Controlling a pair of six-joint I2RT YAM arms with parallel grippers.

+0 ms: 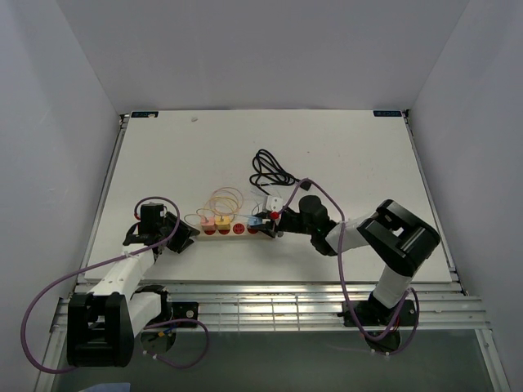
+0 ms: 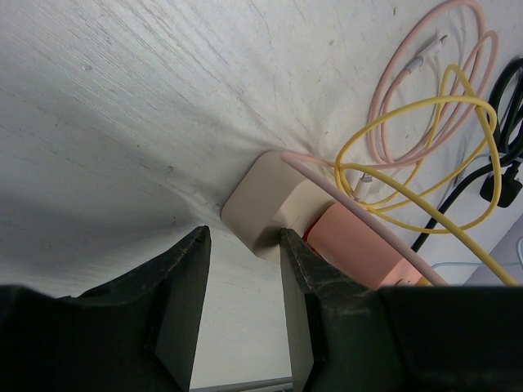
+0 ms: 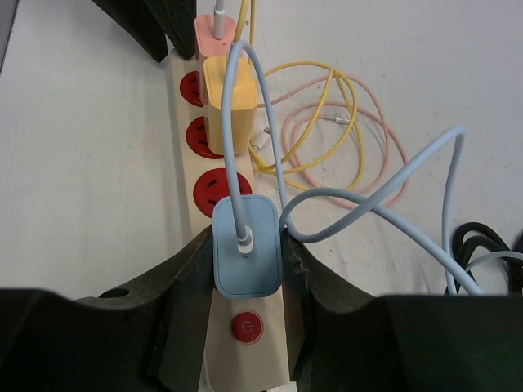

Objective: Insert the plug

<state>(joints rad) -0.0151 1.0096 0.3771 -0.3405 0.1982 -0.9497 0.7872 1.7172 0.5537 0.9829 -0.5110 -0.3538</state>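
Note:
A beige power strip [image 1: 237,231] with red sockets lies at the table's middle. A pink plug [image 1: 207,220] and a yellow plug [image 1: 222,220] stand in it. My right gripper [image 3: 248,245] is shut on a blue plug [image 3: 248,257] with a light blue cable. It holds the plug upright over the strip [image 3: 181,155], between an empty red socket [image 3: 216,192] and the red power button [image 3: 246,327]. How deep the plug sits is hidden. My left gripper [image 2: 243,241] is open at the strip's left end [image 2: 261,204], with nothing between its fingers.
Pink and yellow cables [image 1: 229,198] loop behind the strip. A coiled black cable [image 1: 270,171] lies behind my right gripper [image 1: 274,222]. The table's near edge runs beneath both arms.

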